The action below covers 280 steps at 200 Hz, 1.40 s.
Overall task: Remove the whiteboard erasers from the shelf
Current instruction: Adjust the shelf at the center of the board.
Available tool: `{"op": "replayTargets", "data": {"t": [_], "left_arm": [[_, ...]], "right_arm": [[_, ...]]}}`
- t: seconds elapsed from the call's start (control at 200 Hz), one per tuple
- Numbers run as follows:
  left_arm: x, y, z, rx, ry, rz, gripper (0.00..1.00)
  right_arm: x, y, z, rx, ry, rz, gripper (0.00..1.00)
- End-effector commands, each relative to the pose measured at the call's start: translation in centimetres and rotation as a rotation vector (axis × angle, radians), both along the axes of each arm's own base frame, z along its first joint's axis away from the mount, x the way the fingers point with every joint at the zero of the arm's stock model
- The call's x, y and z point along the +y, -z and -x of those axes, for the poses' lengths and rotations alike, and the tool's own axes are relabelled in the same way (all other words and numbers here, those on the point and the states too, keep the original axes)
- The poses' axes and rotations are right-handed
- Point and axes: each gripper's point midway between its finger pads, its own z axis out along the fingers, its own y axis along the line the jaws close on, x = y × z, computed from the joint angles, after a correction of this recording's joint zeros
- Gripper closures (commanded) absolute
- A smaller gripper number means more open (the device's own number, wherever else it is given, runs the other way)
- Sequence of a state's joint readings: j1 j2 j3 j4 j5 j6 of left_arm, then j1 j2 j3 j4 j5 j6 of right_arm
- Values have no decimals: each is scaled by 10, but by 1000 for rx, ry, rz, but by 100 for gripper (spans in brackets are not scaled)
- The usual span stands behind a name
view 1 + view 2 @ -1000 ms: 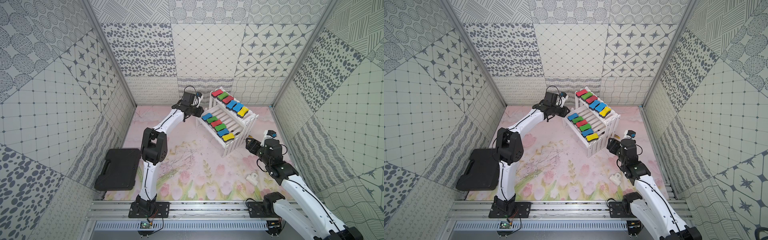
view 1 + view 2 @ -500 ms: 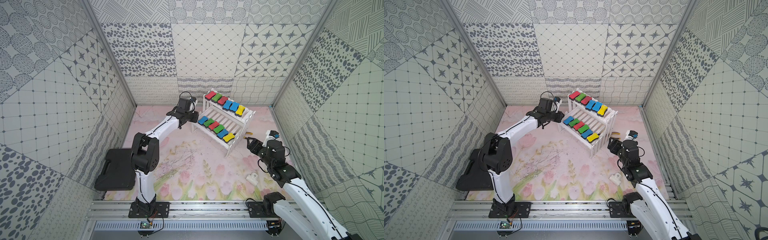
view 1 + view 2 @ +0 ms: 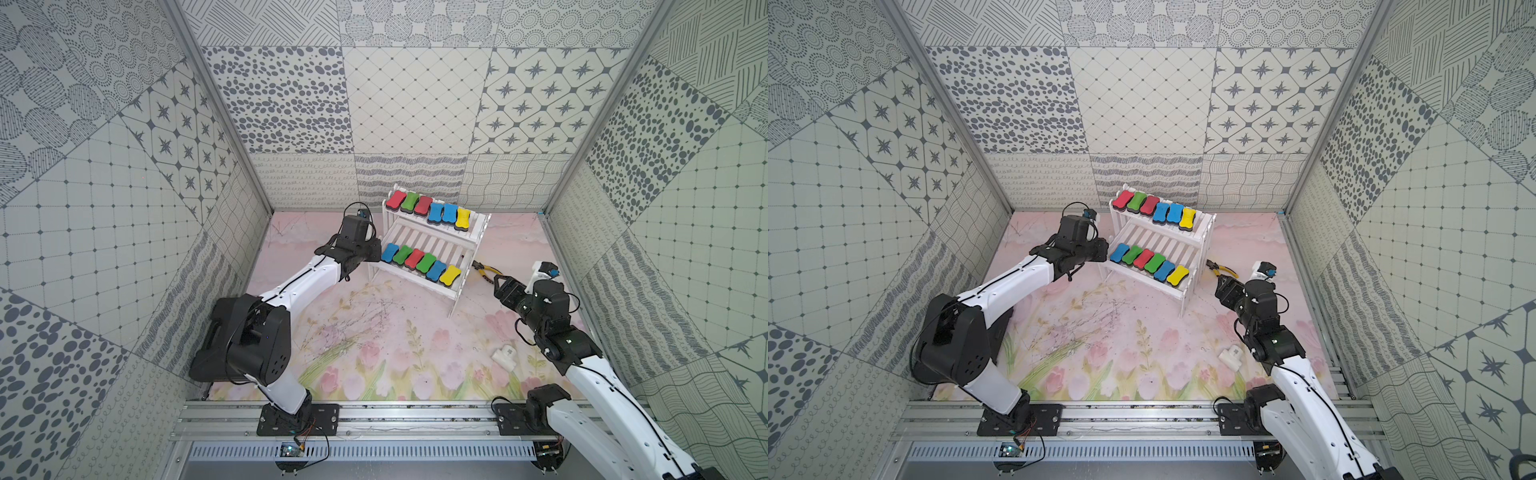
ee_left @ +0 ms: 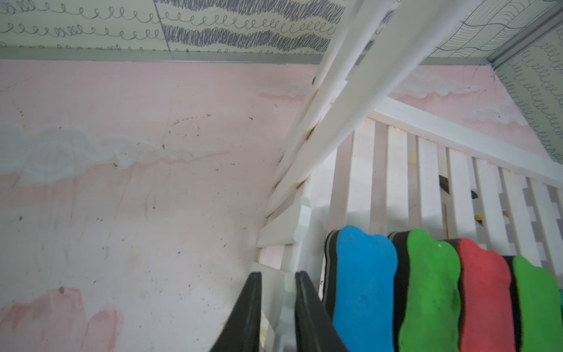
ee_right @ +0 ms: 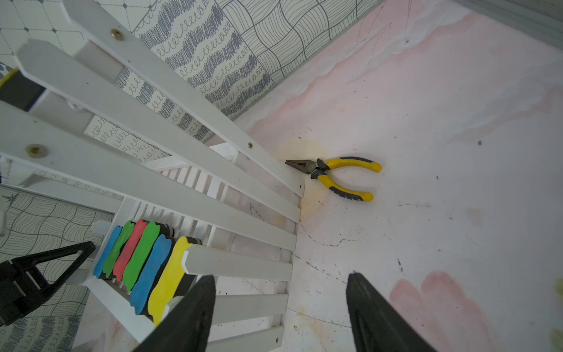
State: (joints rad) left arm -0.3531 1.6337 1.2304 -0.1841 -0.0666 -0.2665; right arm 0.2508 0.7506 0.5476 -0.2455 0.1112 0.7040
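Twelve erasers [image 3: 424,262], six per tier, on one white shelf [image 3: 432,237] at far edge of table [image 3: 353,332], left gripper [image 4: 278,294] jaws clenched on shelf end, right gripper [image 5: 280,292] jaws released, empty.

Matt white painted shelf [image 3: 436,243], foam-topped felt-based erasers [image 3: 414,258]

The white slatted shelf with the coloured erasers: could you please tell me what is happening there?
The left claw is shut on the end frame of the white slatted two-tier shelf. All twelve bone-shaped coloured whiteboard erasers sit on it, six per tier. The right claw hangs open, empty, by the yellow-handled pliers.
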Motion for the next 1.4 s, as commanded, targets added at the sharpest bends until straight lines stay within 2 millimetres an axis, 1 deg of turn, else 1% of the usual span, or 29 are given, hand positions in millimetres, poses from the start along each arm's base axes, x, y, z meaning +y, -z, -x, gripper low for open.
{"op": "replayTargets", "data": {"t": [0.0,0.13,0.31,0.53,0.67,0.705,0.76,0.85,0.925,0.97,1.015,1.121,1.221,1.396], "left_arm": [[33,-8,13,-21,-210,28,76],[43,0,36,9,-280,54,76],[49,8,68,34,-367,114,75],[39,15,100,56,-400,171,74],[33,21,113,65,-397,170,74],[34,21,115,66,-401,174,71],[31,12,117,49,-382,201,66],[23,-15,115,10,-296,227,62],[19,-36,112,-7,-231,212,59],[19,-42,109,0,-198,194,58],[22,-42,105,29,-183,172,58],[28,-28,98,99,-156,136,59],[32,-20,92,113,-158,94,60],[28,-14,86,121,-144,87,65]], "right_arm": [[3,-1,-4,-6,-5,-24,28],[2,1,-5,-1,4,-29,28],[4,5,-11,10,10,-48,28],[6,10,-14,24,10,-57,28],[7,12,-15,31,3,-54,28],[9,12,-15,30,-8,-57,28],[13,11,-15,30,-29,-58,28],[17,10,-16,33,-58,-53,28],[18,10,-15,33,-63,-54,28],[18,10,-15,32,-65,-53,28],[18,11,-15,35,-65,-52,28],[18,12,-15,39,-65,-49,28],[17,11,-16,35,-66,-45,28],[15,8,-16,27,-59,-45,28]]}}
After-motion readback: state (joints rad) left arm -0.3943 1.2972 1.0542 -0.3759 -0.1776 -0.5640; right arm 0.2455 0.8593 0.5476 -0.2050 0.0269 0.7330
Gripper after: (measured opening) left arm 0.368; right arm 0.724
